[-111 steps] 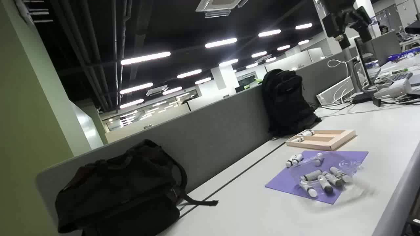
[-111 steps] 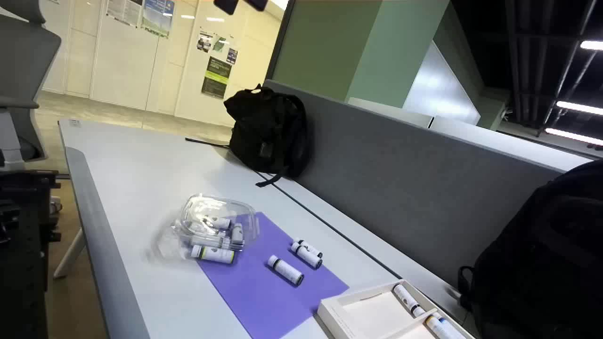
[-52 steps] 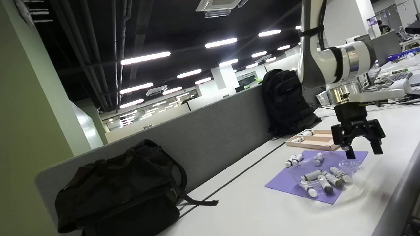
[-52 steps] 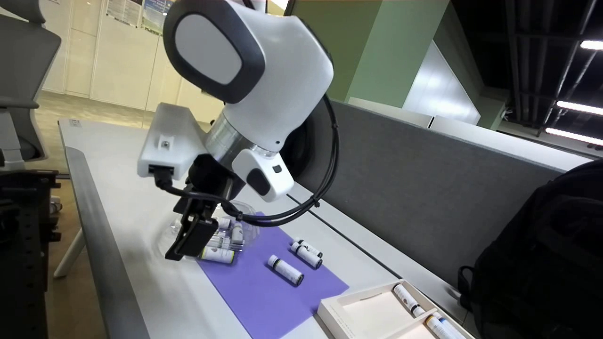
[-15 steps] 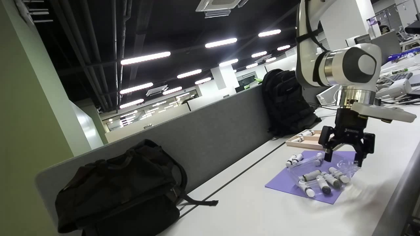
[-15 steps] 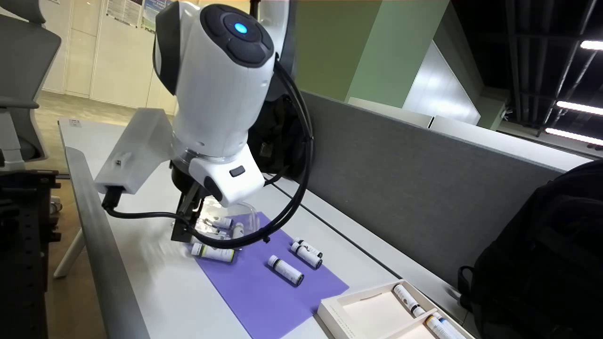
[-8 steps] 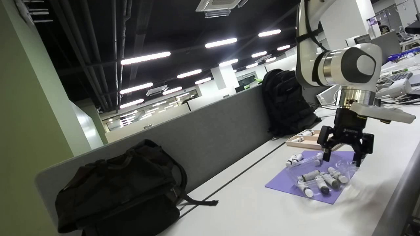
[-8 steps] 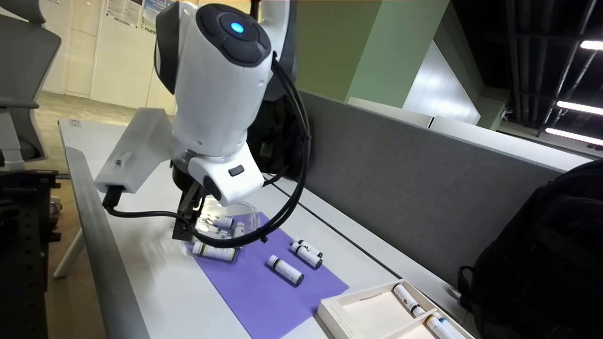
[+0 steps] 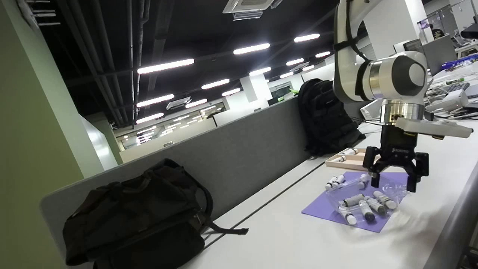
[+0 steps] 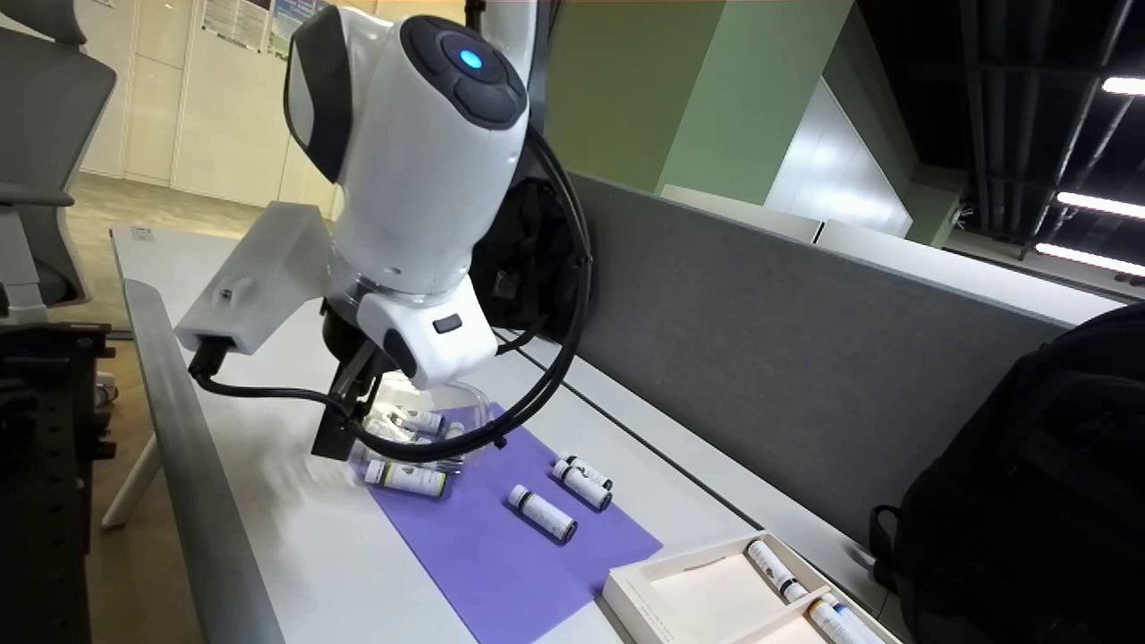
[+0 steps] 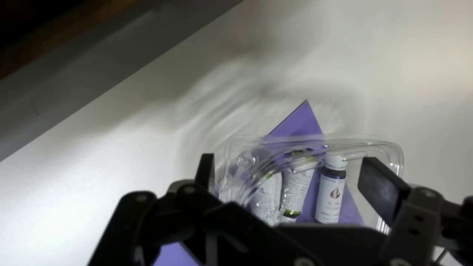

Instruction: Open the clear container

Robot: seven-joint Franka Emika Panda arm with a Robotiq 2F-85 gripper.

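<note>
Left to right in an exterior view: one black backpack (image 9: 138, 216) is slumping before one gray divider (image 9: 257, 149), one more black backpack (image 9: 326, 116) is standing farther along, two loose bottles (image 9: 338, 181) are lying side by side on one purple sheet (image 9: 322, 206), one pale tray (image 9: 347, 166) is sitting on the far side with two bottles (image 9: 350, 151) showing. Next, one clear container (image 11: 369, 146) is lying partly on the sheet, partly past it over the white table (image 9: 276, 235); five bottles (image 9: 367, 211) are showing within its outline, a third loose bottle (image 9: 363, 181) behind it. Cannot tell if it's closed. One gripper (image 9: 393, 187) is hanging low at the container's right end, its two fingers (image 9: 412, 183) spreading wide, holding nothing; cannot tell if the tips are touching plastic.

An exterior view is also catching one gray chair (image 10: 45, 152) at left, a blue light (image 10: 470, 59) on the arm (image 10: 429, 170), at least three bottles in the tray. Wrist view is showing three bottles at the container, one bearing a flame mark (image 11: 335, 193).

Versus 7.4 s ago, the gripper is hanging much lower. Versus 3.5 s ago, by that left-to-right order, the container and its bottles are lying slightly further left.
</note>
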